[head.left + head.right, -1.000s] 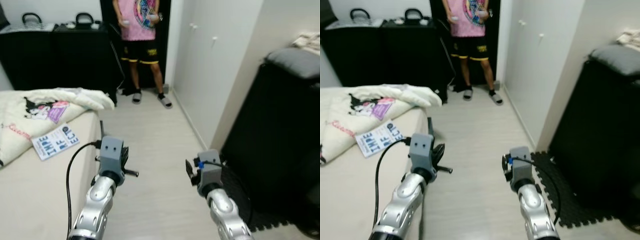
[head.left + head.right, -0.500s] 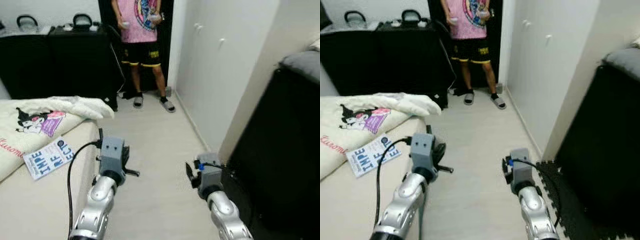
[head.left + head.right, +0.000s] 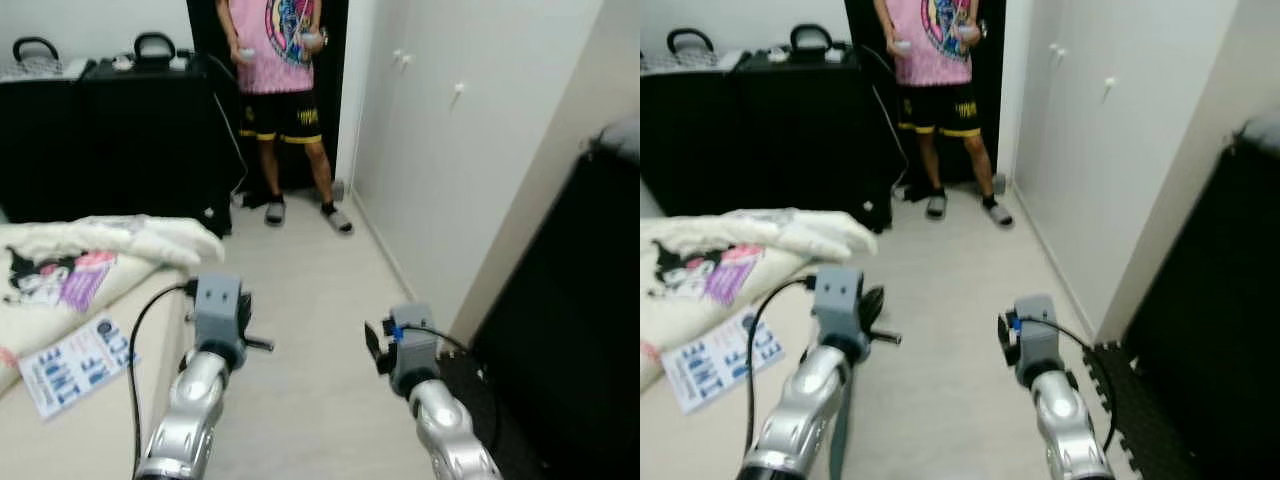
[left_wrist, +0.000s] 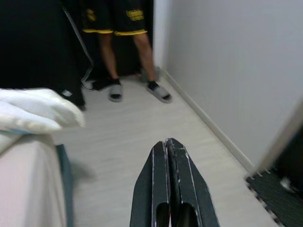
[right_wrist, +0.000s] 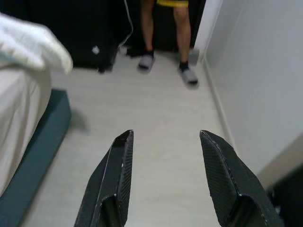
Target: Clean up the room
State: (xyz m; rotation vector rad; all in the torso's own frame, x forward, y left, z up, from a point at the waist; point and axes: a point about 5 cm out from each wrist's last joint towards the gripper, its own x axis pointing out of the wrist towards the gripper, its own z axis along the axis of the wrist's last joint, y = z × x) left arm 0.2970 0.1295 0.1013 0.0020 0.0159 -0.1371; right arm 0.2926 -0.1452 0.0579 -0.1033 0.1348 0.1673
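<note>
1. Pale plank floor (image 3: 310, 300) is seen running as a narrow aisle between a bed (image 3: 90, 440) on the robot's left and white wardrobe doors (image 3: 440, 150) on its right.
2. On the bed, a cream blanket (image 3: 100, 250) with a cartoon print is bunched near the far end; a magazine (image 3: 75, 365) with large blue lettering is laid flat on the mattress beside it, near the bed's edge.
3. At the far end of the aisle a person (image 3: 278, 90) in a pink shirt, black shorts and sandals is stood in a dark doorway, a small controller held in each hand.
4. A black cabinet (image 3: 110, 130) is set against the far wall to the left of the person; two black-handled items (image 3: 155, 45) and small objects are placed on its top, too small to be identified.
5. A tall black piece of furniture (image 3: 580, 330) is stood on the near right, with a black foam mat (image 3: 1120, 400) laid at its foot.
6. The left claw (image 4: 169, 144) is held over the aisle beside the bed's edge, fingers pressed together, nothing gripped.
7. The right claw (image 5: 165, 137) is held over the floor, fingers spread wide, nothing between them.
</note>
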